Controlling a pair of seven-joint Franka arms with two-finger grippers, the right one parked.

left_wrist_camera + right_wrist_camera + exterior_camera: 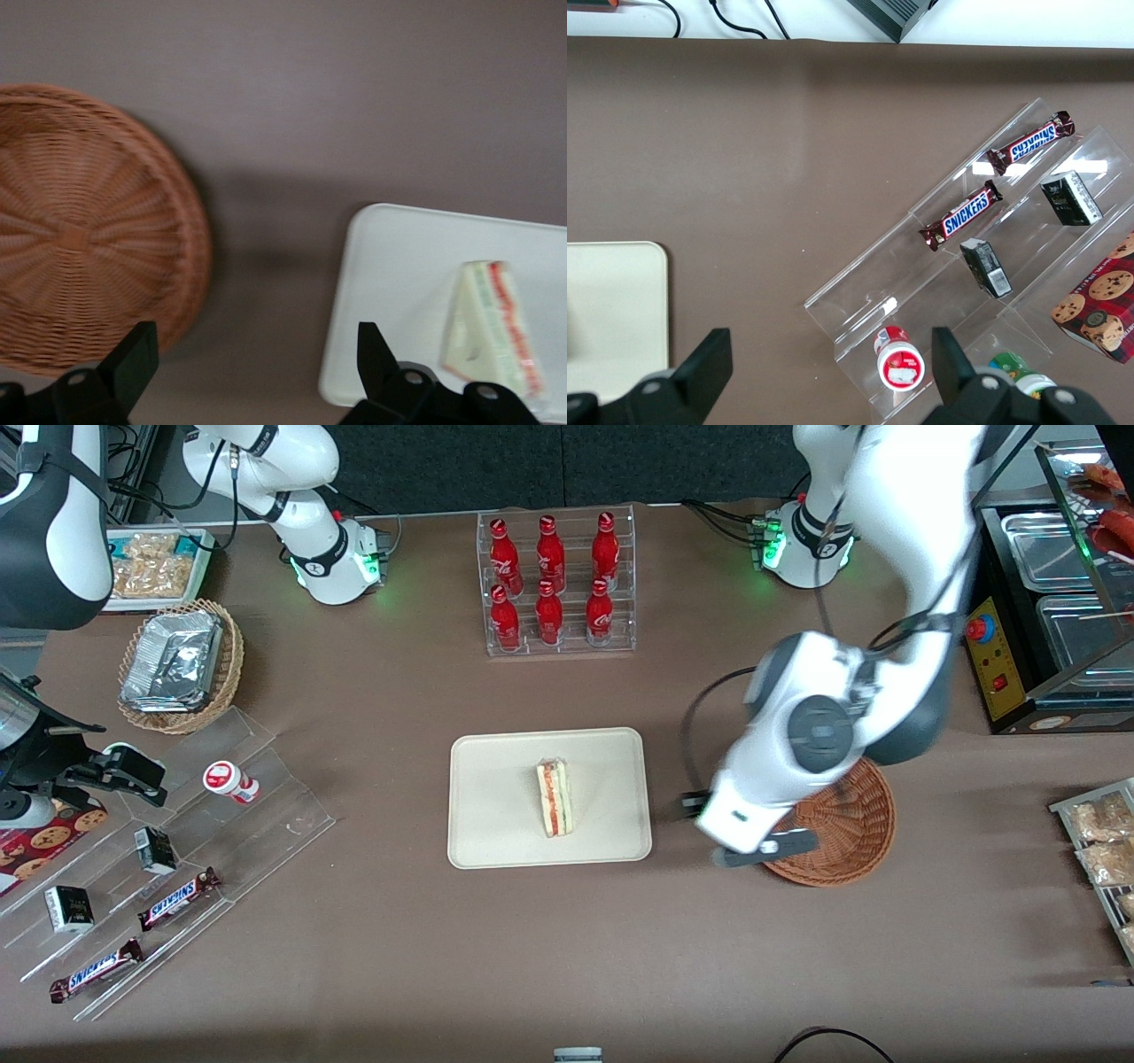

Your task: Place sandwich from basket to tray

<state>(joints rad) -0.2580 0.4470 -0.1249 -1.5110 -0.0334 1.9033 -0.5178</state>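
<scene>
The sandwich (pixel 555 797), a pale wedge with red-orange and green layers, lies on the cream tray (pixel 496 779) in the middle of the table. The reddish-brown wicker basket (pixel 850 824) stands beside the tray toward the working arm's end and holds nothing. My left gripper (pixel 722 828) hangs open and empty above the bare tablecloth between tray and basket. In the left wrist view the open gripper (pixel 255 341) spans that gap, with the basket (pixel 80 230) at one finger and the tray (pixel 399 266) with the sandwich (pixel 492 323) at the other.
A clear rack of red cola bottles (pixel 556 584) stands farther from the front camera than the tray. A tan basket of foil packs (pixel 182 660) and stepped acrylic racks with Snickers bars (pixel 168 850) lie toward the parked arm's end. Snack packets (pixel 1103 841) and a display cabinet (pixel 1054 602) lie toward the working arm's end.
</scene>
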